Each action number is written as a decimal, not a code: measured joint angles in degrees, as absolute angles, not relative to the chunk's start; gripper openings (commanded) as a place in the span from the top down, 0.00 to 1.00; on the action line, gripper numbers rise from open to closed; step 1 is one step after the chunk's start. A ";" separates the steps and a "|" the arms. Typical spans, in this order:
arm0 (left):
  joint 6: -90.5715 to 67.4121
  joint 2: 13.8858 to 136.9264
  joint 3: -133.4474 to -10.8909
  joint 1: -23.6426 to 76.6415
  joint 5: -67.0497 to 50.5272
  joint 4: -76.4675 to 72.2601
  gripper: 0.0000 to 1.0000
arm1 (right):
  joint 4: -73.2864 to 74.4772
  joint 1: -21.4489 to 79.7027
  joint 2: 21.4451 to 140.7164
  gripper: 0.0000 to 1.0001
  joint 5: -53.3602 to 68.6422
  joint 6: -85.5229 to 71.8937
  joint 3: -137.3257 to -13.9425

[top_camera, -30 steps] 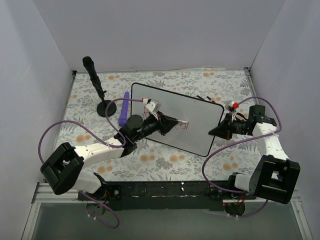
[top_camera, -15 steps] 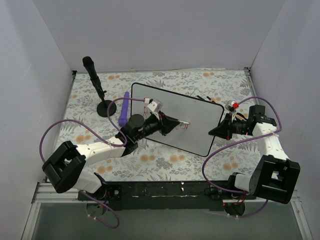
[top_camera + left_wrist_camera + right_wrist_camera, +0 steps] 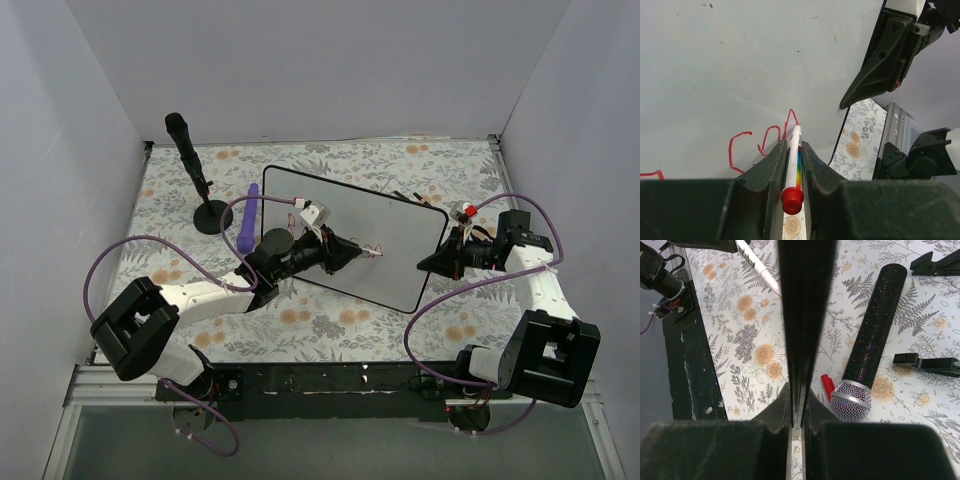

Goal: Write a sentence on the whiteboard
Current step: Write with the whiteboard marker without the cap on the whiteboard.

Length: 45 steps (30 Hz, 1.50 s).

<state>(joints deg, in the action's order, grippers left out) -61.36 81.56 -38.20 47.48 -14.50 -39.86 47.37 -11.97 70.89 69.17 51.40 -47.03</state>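
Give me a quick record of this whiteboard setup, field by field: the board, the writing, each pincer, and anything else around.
Board: large glossy white whiteboard with thin black rim
Writing: thin red handwritten letters, a few curved strokes beside the marker tip
Left pincer: shut on white marker with rainbow stripe and red end cap, tip at the end of a red stroke
Right pincer: shut on the whiteboard's black edge
Also there: glittery black microphone with silver mesh head; black stand; purple stick
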 measured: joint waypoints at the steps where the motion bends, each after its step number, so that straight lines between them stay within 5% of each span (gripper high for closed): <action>1: -61.36 81.56 -38.20 47.48 -14.50 -39.83 1.00 | 47.37 -11.97 70.89 0.99 69.14 51.37 -47.03; 45: -66.48 69.84 -34.04 49.32 -14.02 -35.66 1.00 | 47.37 -11.90 70.89 0.99 69.17 51.42 -47.03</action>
